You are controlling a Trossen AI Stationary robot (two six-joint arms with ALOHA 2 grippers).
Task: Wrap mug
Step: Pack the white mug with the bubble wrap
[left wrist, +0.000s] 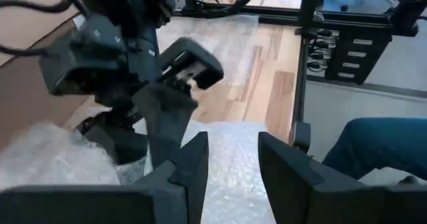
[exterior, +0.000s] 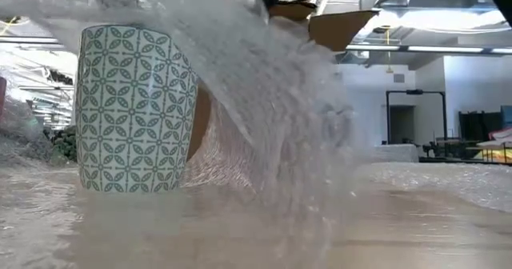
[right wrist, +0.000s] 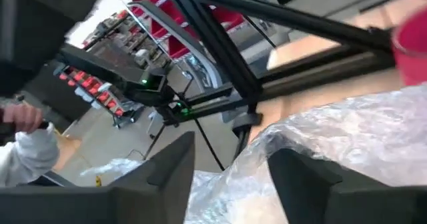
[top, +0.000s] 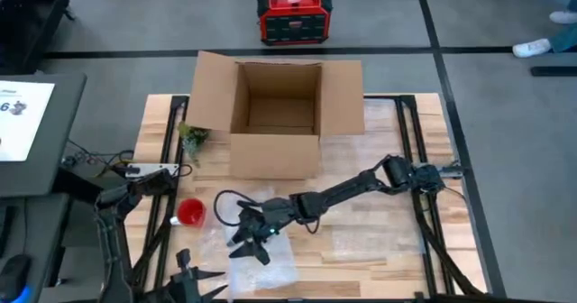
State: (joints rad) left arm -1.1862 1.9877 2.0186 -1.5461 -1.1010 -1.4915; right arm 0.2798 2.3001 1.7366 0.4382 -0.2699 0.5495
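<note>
A white mug with a green pattern [exterior: 132, 109] stands upright on a sheet of bubble wrap [exterior: 272, 101] near the table's front. In the high view the mug is hidden under my right gripper [top: 248, 244] and the wrap [top: 257, 267]. My right gripper [right wrist: 230, 177] hangs just over the mug, open above a raised part of the wrap. The raised wrap slopes down past the mug's side onto the table. My left gripper [top: 196, 280] waits open at the near left edge, and its wrist view [left wrist: 233, 164] looks at the right gripper. My right gripper is over a bunched part of the bubble wrap [right wrist: 263, 147] with its two fingers apart, slanting down from the table's right. That part is lifted above the mug's rim [exterior: 240, 29], while the rest of the sheet lies on the table; one layer or several, I cannot tell.
An open cardboard box [top: 275, 114] stands at the far middle with a small green plant [top: 192, 139] at its left. A red cup [top: 191, 213] sits left of the wrap. A second bubble wrap sheet [top: 379, 240] lies toward the right. A person's knee [left wrist: 380, 144] shows beyond the near edge.
</note>
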